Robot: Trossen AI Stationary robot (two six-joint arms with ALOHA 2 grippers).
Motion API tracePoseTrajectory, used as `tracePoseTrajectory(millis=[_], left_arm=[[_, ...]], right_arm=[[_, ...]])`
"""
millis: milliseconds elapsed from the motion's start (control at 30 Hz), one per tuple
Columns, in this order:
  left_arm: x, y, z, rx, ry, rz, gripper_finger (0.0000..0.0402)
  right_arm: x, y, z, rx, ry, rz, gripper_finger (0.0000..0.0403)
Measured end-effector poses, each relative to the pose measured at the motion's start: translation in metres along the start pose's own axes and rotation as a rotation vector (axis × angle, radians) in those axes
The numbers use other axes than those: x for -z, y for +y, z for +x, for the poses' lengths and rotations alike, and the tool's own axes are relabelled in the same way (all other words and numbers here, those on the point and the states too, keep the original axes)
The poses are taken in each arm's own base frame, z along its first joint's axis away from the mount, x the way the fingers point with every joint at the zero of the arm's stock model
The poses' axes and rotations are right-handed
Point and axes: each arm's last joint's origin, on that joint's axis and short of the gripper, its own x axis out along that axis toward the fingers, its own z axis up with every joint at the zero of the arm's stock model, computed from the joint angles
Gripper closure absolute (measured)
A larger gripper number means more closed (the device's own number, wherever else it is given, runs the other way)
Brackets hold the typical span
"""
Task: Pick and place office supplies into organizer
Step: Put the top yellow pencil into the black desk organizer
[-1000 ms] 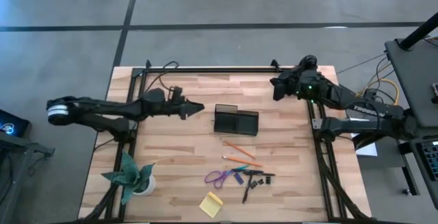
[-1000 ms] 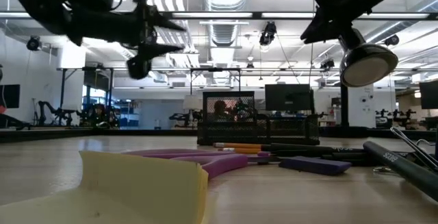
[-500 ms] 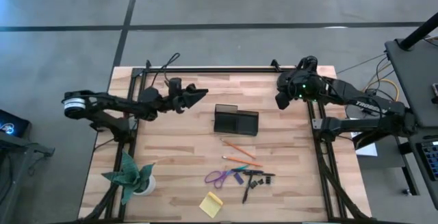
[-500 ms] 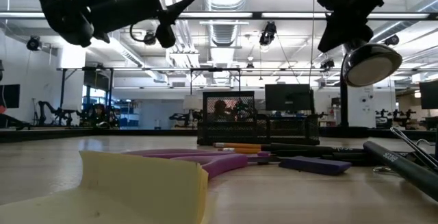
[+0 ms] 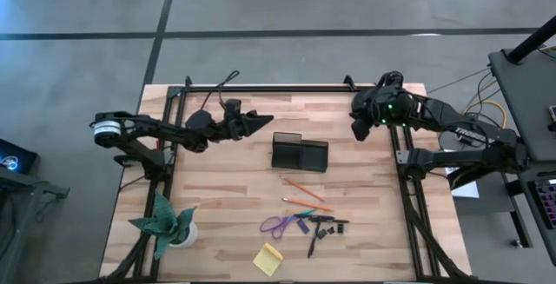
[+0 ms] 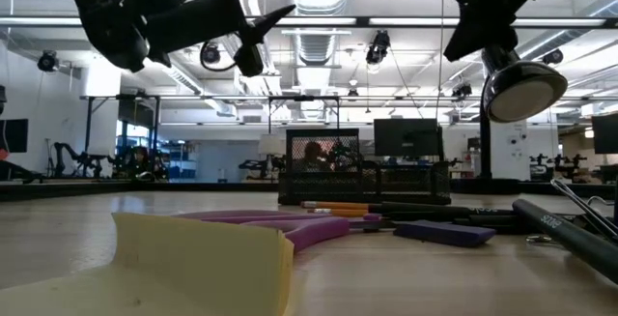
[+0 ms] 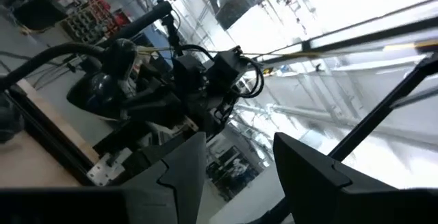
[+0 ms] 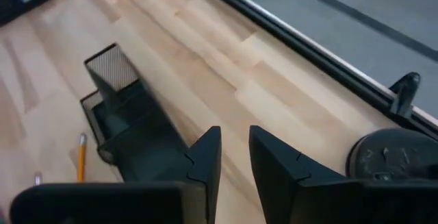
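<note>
Pre-grasp stage by the look of it, nothing picked yet. Left gripper point(image 5: 261, 121) raised over table's far left, just left of organizer point(image 5: 299, 153), fingers parted moderately, empty, angled upward. Organizer at table centre, apparently empty. Supplies nearer the front edge: sticky-note pad point(image 5: 268, 258), scissors point(image 5: 278, 225), pencils point(image 5: 306, 195), pen point(image 5: 313, 241). Right gripper point(image 5: 357, 128) high at far right, fingers narrowly parted, empty. Next: descend onto one item.

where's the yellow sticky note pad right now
In the high view the sticky-note pad lies flat at the table's near edge, just below the purple scissors and right of the green paper plant, apart from both.
</note>
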Motion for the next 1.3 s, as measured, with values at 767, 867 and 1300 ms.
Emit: tracePoseTrajectory(millis=[767, 867, 1300], left_arm=[[0.002, -0.064, -0.026, -0.46, 0.684, 0.4, 0.0355], [0.013, -0.066, -0.03, -0.462, 0.762, 0.388, 0.0393], [0.041, -0.065, -0.05, -0.537, 0.945, 0.453, 0.0401]], right_arm=[[0.039, 0.075, 0.056, -0.246, 0.377, -0.345, 0.0244], [0.044, 0.082, 0.06, -0.243, 0.409, -0.319, 0.0254], [0.096, 0.132, 0.072, -0.215, 0.605, -0.307, 0.0321]])
